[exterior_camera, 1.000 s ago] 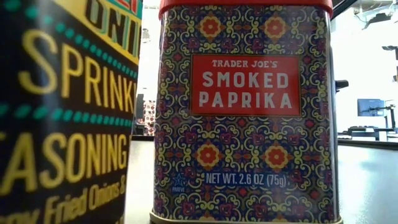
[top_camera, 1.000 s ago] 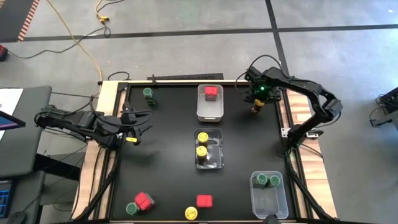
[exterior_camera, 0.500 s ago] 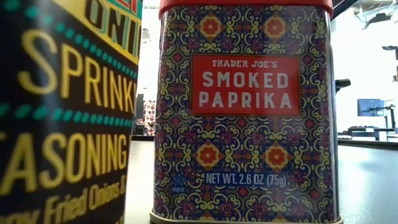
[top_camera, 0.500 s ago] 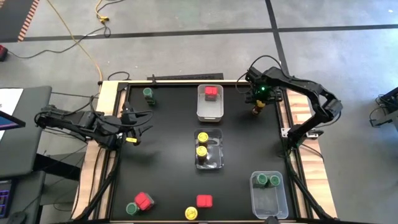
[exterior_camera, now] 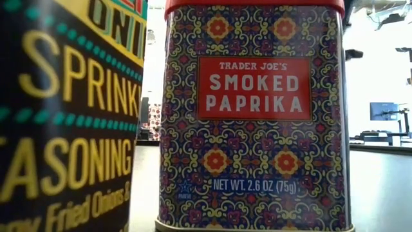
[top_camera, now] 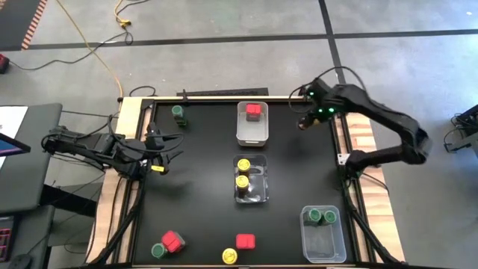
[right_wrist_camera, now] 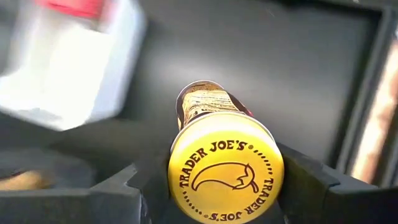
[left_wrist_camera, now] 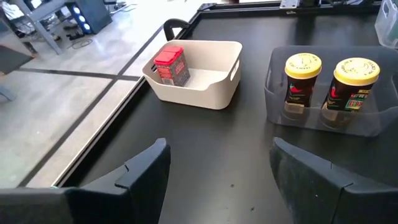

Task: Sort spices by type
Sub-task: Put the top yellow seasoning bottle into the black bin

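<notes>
My right gripper [top_camera: 305,122] is over the table's far right corner, shut on a yellow-lidded spice jar [right_wrist_camera: 225,167]. My left gripper [top_camera: 169,152] waits open near the left edge; its fingers [left_wrist_camera: 147,167] stand wide apart. A red tin [top_camera: 254,111] stands in the white bin [top_camera: 252,133]. Two yellow-lidded jars [top_camera: 243,172] stand in the middle clear bin [top_camera: 258,191], and two green-lidded jars [top_camera: 321,217] in the near right clear bin [top_camera: 324,243]. Loose on the table are a green-lidded jar [top_camera: 178,112], another [top_camera: 158,250], two red tins [top_camera: 173,240] [top_camera: 245,241] and a yellow-lidded jar [top_camera: 229,256]. My right gripper pinches the yellow-lidded jar at its top, one finger [right_wrist_camera: 140,183] on each side of the lid's rim [right_wrist_camera: 177,177]. The fingers come from above, pointing down. The jar's body [right_wrist_camera: 202,99] hangs below the lid, slightly tilted, and looks clear of the table.
The low view is filled by a smoked paprika tin [exterior_camera: 252,116] and a dark-labelled jar [exterior_camera: 64,116] standing close at the near edge. Bare black table lies between the left gripper and the bins. A raised frame [top_camera: 224,97] runs along the far edge.
My right gripper has risen with the yellow-lidded jar, lifting it off the table near the far right corner and shifting slightly toward the far edge; the arm's elbow has swung out to the right. The right wrist view blurs with the motion.
</notes>
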